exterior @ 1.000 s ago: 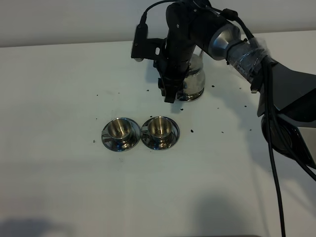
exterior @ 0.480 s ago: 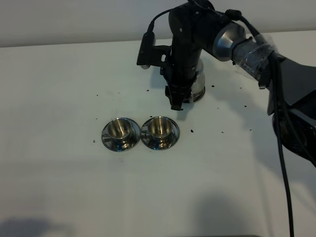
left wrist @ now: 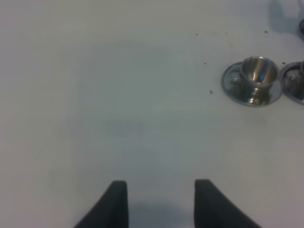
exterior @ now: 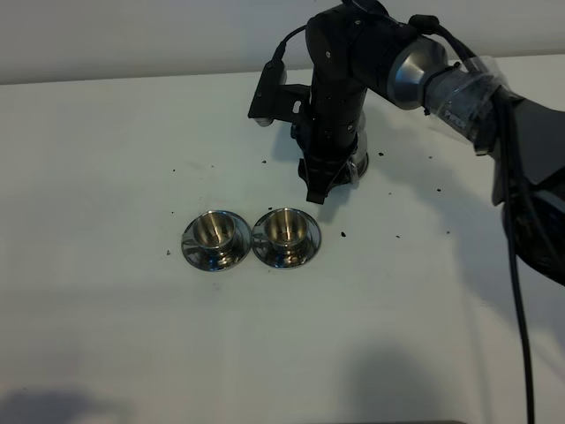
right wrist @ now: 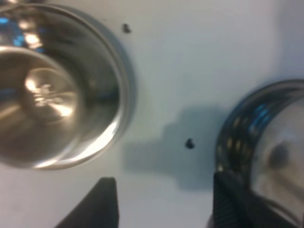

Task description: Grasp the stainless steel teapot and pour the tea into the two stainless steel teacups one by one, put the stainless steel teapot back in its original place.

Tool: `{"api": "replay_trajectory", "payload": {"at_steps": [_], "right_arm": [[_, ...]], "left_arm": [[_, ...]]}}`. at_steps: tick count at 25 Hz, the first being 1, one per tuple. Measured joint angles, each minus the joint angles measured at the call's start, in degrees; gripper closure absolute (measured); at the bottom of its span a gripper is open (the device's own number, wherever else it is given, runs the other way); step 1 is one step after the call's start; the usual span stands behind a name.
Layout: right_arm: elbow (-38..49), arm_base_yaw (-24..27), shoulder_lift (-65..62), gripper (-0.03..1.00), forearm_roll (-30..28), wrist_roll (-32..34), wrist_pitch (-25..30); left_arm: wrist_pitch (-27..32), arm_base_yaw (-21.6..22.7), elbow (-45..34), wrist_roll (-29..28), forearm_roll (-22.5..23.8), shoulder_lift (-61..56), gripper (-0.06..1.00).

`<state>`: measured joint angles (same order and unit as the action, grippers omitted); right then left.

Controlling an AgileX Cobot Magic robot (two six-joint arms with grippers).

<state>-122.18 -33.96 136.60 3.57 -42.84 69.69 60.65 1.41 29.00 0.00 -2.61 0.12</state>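
Observation:
The stainless steel teapot (exterior: pixel 357 159) stands at the back of the table, mostly hidden behind my right arm; the right wrist view shows it from above (right wrist: pixel 52 90). My right gripper (exterior: pixel 317 191) points down just in front of it, open (right wrist: pixel 164 204), with only bare table between its fingers. The two stainless steel teacups sit on saucers side by side, the left one (exterior: pixel 214 237) and the right one (exterior: pixel 286 234); one of them (right wrist: pixel 268 156) shows beside a right finger. My left gripper (left wrist: pixel 160 204) is open over bare table, far from the cups (left wrist: pixel 256 76). No tea is visible.
Small dark specks (exterior: pixel 342 234) are scattered on the white table (exterior: pixel 106 309) around the teapot and cups. The right arm's black cable (exterior: pixel 516 291) hangs at the right side. A pale wall runs behind the table's far edge.
My right arm has shifted right and a little lower, and it now covers more of the teapot. The cups and the left gripper have not moved.

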Motion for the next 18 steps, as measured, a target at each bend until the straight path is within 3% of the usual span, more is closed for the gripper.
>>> {"api": "replay_trajectory", "payload": {"at_steps": [4, 9, 13, 18], "right_arm": [[3.9, -1.2, -5.0, 0.53, 0.1, 5.4, 0.1], [4.4, -0.9, -9.1, 0.53, -0.4, 21.9, 0.1], [4.4, 1.3, -8.7, 0.53, 0.1, 33.0, 0.1], [4.4, 4.5, -7.4, 0.53, 4.4, 40.6, 0.1]], "left_arm": [[0.0, 0.0, 0.0, 0.0, 0.0, 0.0, 0.58], [0.0, 0.0, 0.0, 0.0, 0.0, 0.0, 0.58], [0.0, 0.0, 0.0, 0.0, 0.0, 0.0, 0.58], [0.0, 0.0, 0.0, 0.0, 0.0, 0.0, 0.58]]}}
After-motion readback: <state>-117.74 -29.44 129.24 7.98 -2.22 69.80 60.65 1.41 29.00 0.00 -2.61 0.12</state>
